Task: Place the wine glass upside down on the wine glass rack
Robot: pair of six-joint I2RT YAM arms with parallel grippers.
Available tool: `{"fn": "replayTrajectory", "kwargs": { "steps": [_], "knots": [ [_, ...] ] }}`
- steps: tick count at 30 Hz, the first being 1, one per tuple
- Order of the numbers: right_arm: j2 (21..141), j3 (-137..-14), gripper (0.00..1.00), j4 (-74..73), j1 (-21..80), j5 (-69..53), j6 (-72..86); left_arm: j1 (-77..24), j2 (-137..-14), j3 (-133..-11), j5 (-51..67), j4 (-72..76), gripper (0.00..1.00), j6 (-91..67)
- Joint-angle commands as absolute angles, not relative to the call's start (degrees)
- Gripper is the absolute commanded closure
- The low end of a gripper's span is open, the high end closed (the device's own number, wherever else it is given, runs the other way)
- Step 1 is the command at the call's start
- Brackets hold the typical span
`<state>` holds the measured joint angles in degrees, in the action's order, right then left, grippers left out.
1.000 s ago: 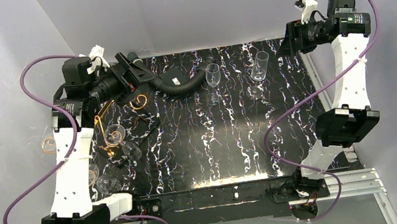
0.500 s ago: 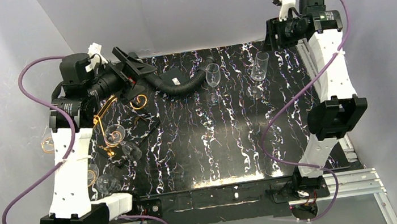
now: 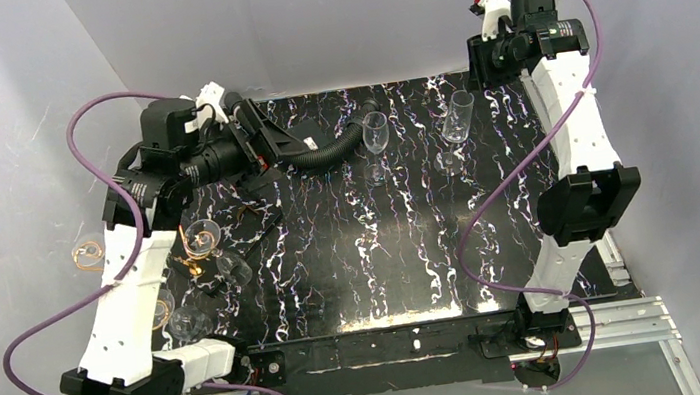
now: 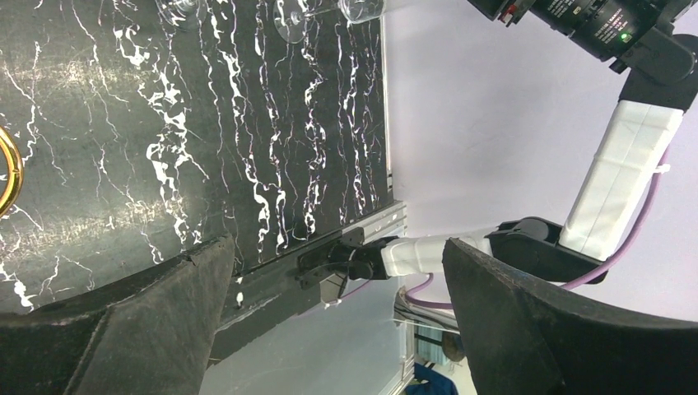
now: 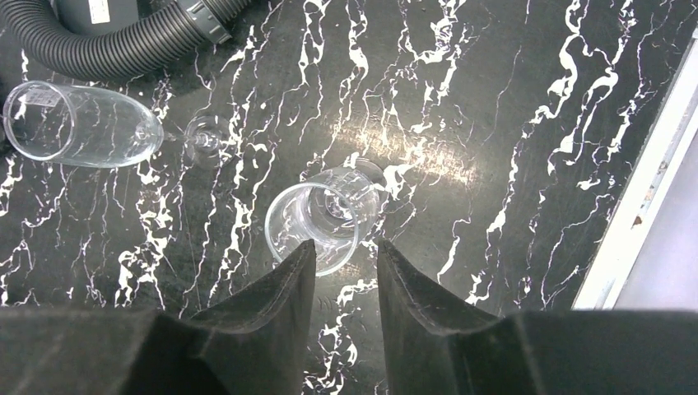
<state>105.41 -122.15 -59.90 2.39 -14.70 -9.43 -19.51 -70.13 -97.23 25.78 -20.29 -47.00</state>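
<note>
Two clear wine glasses stand upright at the back of the dark marbled table, one (image 3: 376, 137) in the middle, one (image 3: 458, 118) to its right. My right gripper (image 3: 478, 65) hangs high over the right glass (image 5: 323, 216); its jaws (image 5: 346, 245) stand narrowly open with nothing between them, and the other glass (image 5: 79, 123) lies up left. The gold wire wine glass rack (image 3: 86, 256) stands at the left, partly hidden by my left arm, with several glasses (image 3: 201, 238) on it. Beside the rack my left gripper (image 3: 281, 145) is wide open and empty (image 4: 337, 247).
A black corrugated hose (image 3: 330, 150) curves across the back of the table between my left gripper and the middle glass (image 5: 123, 49). The table's metal edge rail (image 5: 650, 189) runs close on the right. Grey walls enclose the back and both sides.
My right wrist has swung back and leftward over the right glass, and its jaws have narrowed. My left gripper has moved right, from over the rack toward the hose.
</note>
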Motion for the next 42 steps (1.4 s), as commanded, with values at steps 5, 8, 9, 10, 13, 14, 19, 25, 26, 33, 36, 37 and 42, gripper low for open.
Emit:
{"fn": "replayTrajectory", "kwargs": {
  "steps": [5,8,9,10,13,14,19,25,26,33,36,37,42],
  "knots": [
    [107.06,-122.96,0.63,-58.62,3.19,-12.73,-10.93,-21.09,-68.63,-97.66,24.84,-22.79,0.02,-45.02],
    [107.78,-123.73,0.65,-58.74,3.58,-12.41,-11.38,-21.31,-68.19,-97.16,24.65,-22.81,0.02,-45.12],
    [107.96,-123.75,0.65,-58.71,3.64,-12.33,-11.4,-21.42,-68.14,-96.96,24.69,-22.9,0.02,-45.09],
    [108.16,-123.66,0.66,-58.71,3.75,-12.19,-11.43,-21.52,-67.88,-96.59,24.7,-22.87,0.02,-45.02],
    [108.85,-123.31,0.68,-58.93,3.95,-11.41,-11.98,-21.75,-67.08,-95.84,24.08,-22.85,0.02,-45.15],
    [109.06,-123.33,0.68,-58.96,3.98,-11.01,-12.07,-21.81,-66.91,-95.81,23.88,-22.85,0.02,-45.15],
    [110.0,-123.37,0.75,-58.72,4.32,-9.01,-12.76,-22.04,-66.8,-96.26,23.91,-23.03,0.02,-44.98],
    [109.68,-122.38,0.89,-58.71,4.66,-7.28,-13.34,-22.52,-66.91,-96.32,23.91,-22.94,0.02,-44.91],
    [109.51,-122.21,0.91,-58.59,4.66,-7.0,-13.42,-22.55,-66.93,-96.41,23.91,-22.94,0.02,-44.87],
    [107.0,-120.17,0.99,-58.91,4.66,-6.26,-15.19,-23.71,-67.73,-96.73,24.16,-22.88,0.02,-45.09],
    [103.64,-118.34,0.99,-59.63,4.17,-5.9,-15.55,-25.07,-68.78,-97.96,24.26,-22.87,0.02,-45.61],
    [102.26,-117.42,0.99,-59.92,3.75,-6.54,-15.43,-25.84,-69.29,-98.5,24.15,-22.84,0.02,-45.64],
    [94.35,-110.78,0.99,-62.38,-0.14,-14.42,-14.01,-30.41,-72.49,-101.34,23.24,-22.85,0.02,-45.65]
  ]
}}
